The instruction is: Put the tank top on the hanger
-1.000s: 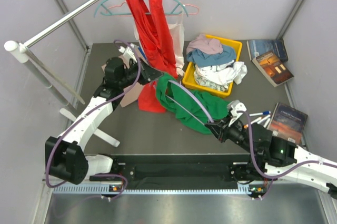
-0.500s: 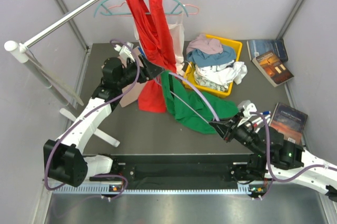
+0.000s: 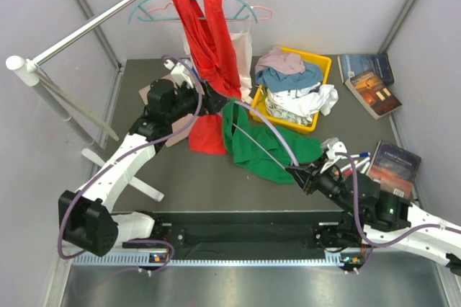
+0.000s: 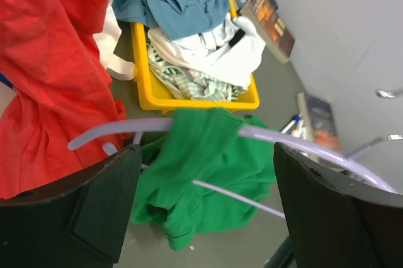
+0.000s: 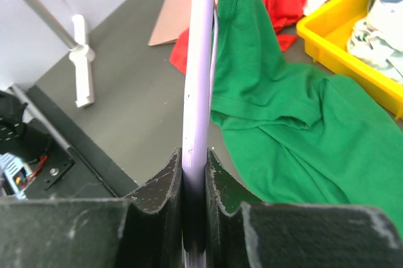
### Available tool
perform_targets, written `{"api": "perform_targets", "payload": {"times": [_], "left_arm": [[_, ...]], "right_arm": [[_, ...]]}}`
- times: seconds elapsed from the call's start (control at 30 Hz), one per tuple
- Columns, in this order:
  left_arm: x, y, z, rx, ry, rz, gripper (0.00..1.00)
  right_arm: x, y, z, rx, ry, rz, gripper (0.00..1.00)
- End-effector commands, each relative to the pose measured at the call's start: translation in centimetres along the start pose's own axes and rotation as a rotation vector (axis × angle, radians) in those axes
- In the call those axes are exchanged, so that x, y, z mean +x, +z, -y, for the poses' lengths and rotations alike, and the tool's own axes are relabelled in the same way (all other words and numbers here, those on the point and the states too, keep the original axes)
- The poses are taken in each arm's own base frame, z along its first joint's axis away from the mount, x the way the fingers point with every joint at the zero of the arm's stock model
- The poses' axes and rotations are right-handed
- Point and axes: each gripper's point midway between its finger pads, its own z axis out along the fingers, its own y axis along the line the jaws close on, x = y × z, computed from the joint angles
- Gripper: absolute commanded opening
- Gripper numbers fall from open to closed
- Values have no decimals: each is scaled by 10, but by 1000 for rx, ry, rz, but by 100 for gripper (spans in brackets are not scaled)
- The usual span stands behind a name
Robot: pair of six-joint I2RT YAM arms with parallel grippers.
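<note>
- This is a robot test cell in a lab, not a home: plain pale wall panels (image 3: pixel 324 4) in metal framing box in a dark table (image 3: pixel 180 177).
- Two robot arms, one at lower left (image 3: pixel 122 166) and one at lower right (image 3: pixel 418 224), are bolted along a metal rail (image 3: pixel 238 258) at the bottom edge.
- The props look staged: a clothes rail (image 3: pixel 108 15) at upper left, a yellow bin (image 3: pixel 325 65) heaped with clothes, and books (image 3: pixel 374 91) at right.

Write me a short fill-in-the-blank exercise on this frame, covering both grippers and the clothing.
The right gripper is clamped on the ___ hanger. The tank top draped over that hanger is ___. The left gripper is ___, its fingers set wide apart. The heap of clothes lies in a ___ bin.
Missing words: lavender; green; open; yellow.
</note>
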Motion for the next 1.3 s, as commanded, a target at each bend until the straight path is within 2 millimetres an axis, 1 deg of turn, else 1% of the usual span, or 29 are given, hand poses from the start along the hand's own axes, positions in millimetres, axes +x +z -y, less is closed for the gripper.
{"api": "perform_targets", "payload": {"times": [0.0,0.03,0.07,0.17,0.23,0.27,0.33,0.37,0.6,0.93,1.07,1.1,1.17,1.27], "left_arm": [[-12,8,31,22,200,47,89],[-13,10,32,2,220,60,89],[-9,11,43,20,248,56,89],[-5,11,58,52,273,62,87],[-10,9,69,85,283,94,86],[-6,9,78,116,288,92,86],[-5,8,91,157,298,116,86],[-6,8,95,167,303,126,86],[-4,14,108,221,301,141,84],[4,32,113,235,307,132,76],[8,37,112,233,318,121,70],[9,39,112,236,322,120,65],[13,39,118,263,340,114,60],[21,39,127,305,368,110,46]], "right_arm": [[-26,6,-2,28,64,102,0],[-27,8,-2,28,65,110,0],[-27,9,-2,31,63,113,0],[-26,12,-3,29,61,119,0],[-27,14,-4,24,62,129,0],[-27,14,-5,24,62,130,0],[-27,16,-6,20,64,132,0],[-26,16,-6,19,61,130,0],[-24,17,-10,0,68,124,0],[-26,17,-17,-38,76,139,0],[-27,16,-17,-44,83,146,0],[-27,16,-16,-44,81,146,0],[-26,15,-15,-39,85,146,0],[-23,16,-14,-32,85,139,0]]}}
